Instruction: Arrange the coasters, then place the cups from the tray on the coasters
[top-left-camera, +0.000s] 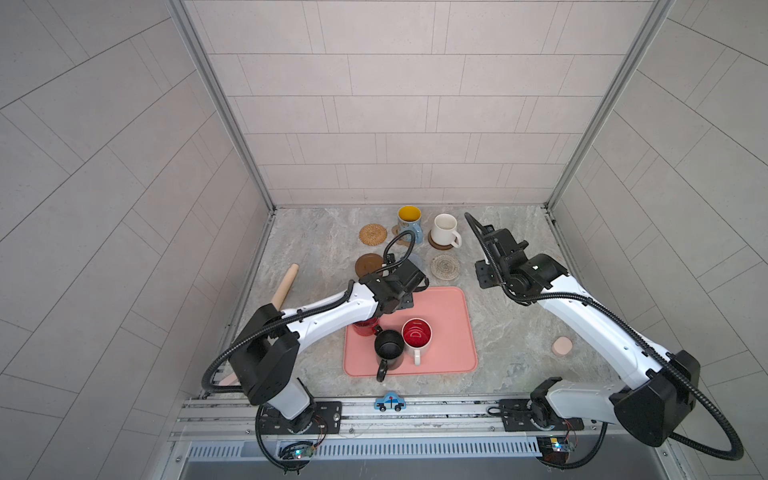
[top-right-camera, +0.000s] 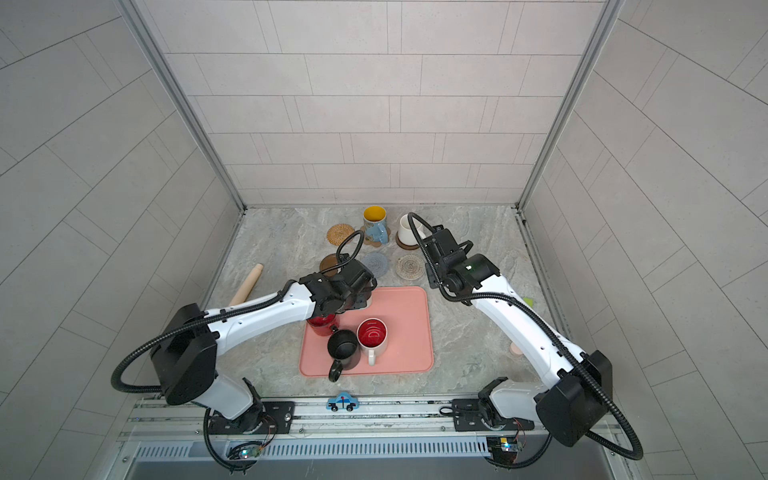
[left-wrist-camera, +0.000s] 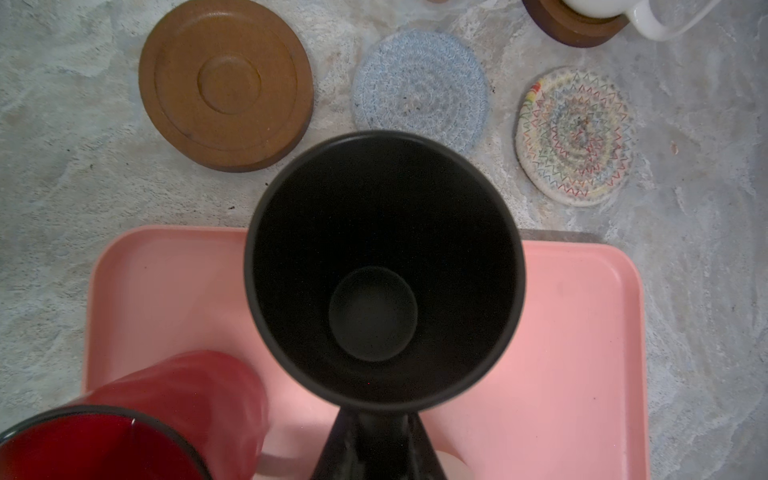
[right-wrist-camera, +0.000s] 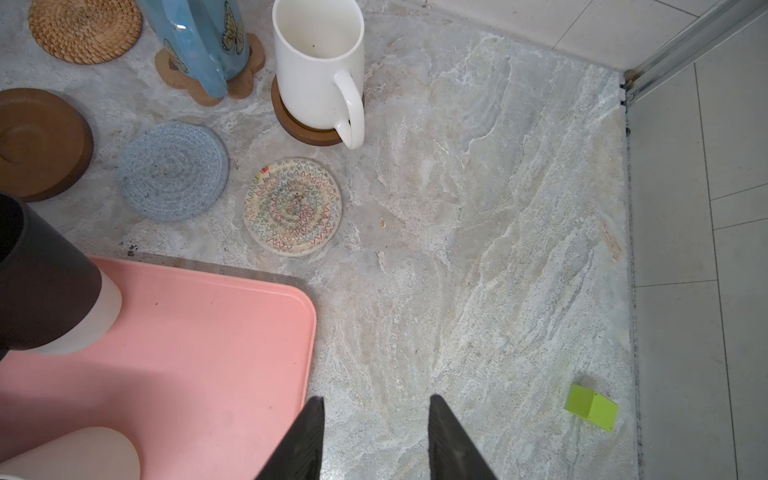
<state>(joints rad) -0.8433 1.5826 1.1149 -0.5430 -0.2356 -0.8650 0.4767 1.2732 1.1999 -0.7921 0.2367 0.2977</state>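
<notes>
Gripping black cup w/ L hand clamped tight on it, at tray's far edge, prob. to carry over to bare blue coaster just beyond. Holding R hand apart, empty, over desk beside tray, likely out of L arm's way.

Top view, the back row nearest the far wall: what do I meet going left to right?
Woven rattan coaster → blue mug with the yellow inside → cream-white mug.
</notes>
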